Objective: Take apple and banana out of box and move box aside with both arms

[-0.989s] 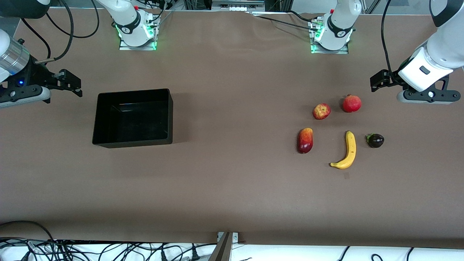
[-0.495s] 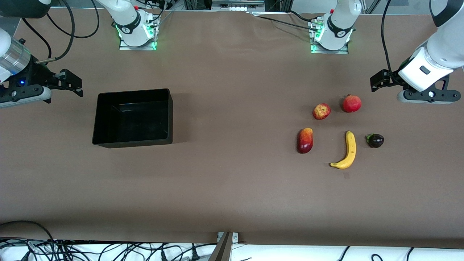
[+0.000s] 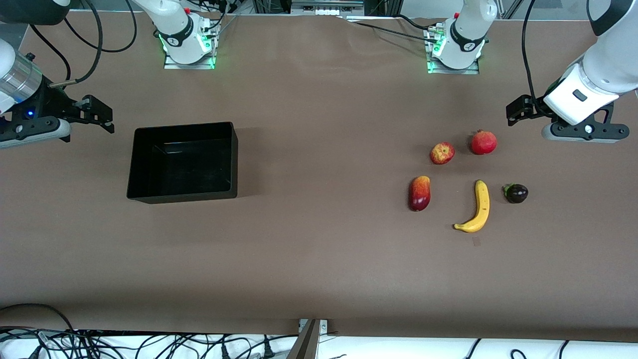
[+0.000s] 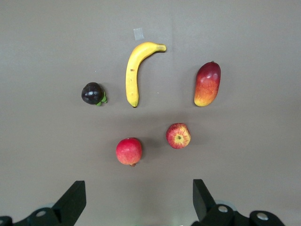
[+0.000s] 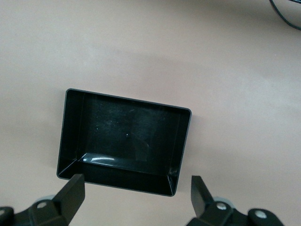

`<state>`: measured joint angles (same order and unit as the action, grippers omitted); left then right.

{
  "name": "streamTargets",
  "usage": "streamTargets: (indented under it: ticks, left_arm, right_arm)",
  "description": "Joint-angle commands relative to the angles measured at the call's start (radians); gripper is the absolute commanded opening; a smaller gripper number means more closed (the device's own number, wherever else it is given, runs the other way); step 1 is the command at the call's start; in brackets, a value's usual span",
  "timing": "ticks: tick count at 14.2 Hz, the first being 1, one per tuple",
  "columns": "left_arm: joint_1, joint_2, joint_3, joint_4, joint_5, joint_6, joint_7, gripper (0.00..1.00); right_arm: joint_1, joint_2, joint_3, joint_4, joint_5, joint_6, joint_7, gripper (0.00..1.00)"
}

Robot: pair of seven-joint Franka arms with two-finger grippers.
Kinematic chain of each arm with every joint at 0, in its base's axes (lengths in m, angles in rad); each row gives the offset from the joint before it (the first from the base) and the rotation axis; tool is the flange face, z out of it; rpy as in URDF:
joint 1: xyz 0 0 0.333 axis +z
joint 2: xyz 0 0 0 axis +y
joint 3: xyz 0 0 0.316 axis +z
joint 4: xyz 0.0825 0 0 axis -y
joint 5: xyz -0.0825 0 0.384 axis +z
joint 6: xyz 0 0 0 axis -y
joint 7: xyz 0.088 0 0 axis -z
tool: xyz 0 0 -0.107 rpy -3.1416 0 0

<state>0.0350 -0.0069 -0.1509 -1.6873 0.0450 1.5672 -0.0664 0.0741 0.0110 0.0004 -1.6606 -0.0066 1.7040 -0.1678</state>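
Box (image 3: 182, 162) is sitting toward the right arm's end of the table; banana (image 3: 477, 208) is lying at the apple's (image 3: 442, 152) 5 o'clock. Left gripper (image 3: 518, 110) and right gripper (image 3: 97, 114) are hovering, fingers spread, holding nothing.

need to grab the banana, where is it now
In the front view the banana lies on the table toward the left arm's end, between the mango and the dark fruit, nearer the camera than the apple.

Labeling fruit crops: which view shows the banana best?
Left wrist view: the banana lies whole and large, with its curve and a dark speck clear. The front view shows it complete but smaller. The right wrist view misses it, showing only the box.
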Motion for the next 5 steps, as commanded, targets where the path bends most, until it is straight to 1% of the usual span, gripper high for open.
streamTargets:
  ticks: [1,5]
  left_arm:
    - [-0.007,0.004,-0.001,0.023,0.027,-0.015,-0.003,1.0]
    - [-0.006,0.004,-0.001,0.021,0.027,-0.016,-0.003,1.0]
  right_arm:
    - [0.0,0.006,0.0,0.022,0.002,-0.006,-0.004,1.0]
    - [0.001,0.006,0.0,0.021,0.002,-0.007,0.011,1.0]
